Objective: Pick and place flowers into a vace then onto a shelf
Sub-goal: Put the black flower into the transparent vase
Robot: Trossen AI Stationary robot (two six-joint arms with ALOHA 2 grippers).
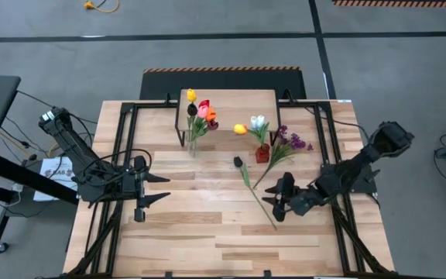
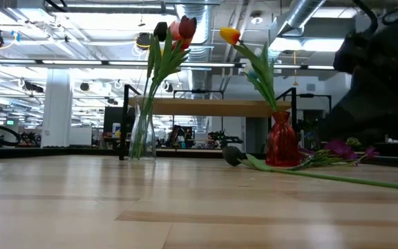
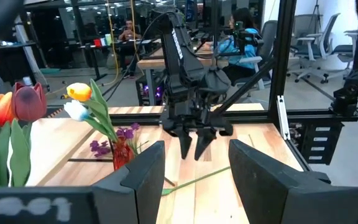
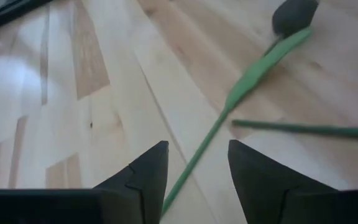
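A dark-headed tulip (image 1: 238,161) lies flat on the table, its green stem (image 4: 229,102) running toward the near right. My right gripper (image 4: 197,167) hangs open just above that stem, slanting down, one finger on either side of it, and I see no touch. Purple sprigs (image 1: 293,143) lie beside a red vase (image 1: 262,153) that holds a yellow and a white tulip. A clear vase (image 1: 193,143) with several tulips stands before the shelf (image 1: 228,105). My left gripper (image 1: 161,190) waits open and level at the table's left.
The purple sprigs' stem (image 4: 303,129) ends just short of the tulip stem, just beyond my right fingers. Black frame rails (image 1: 122,155) run along the table's left and right sides. Bare wood lies between the two grippers and toward the near edge.
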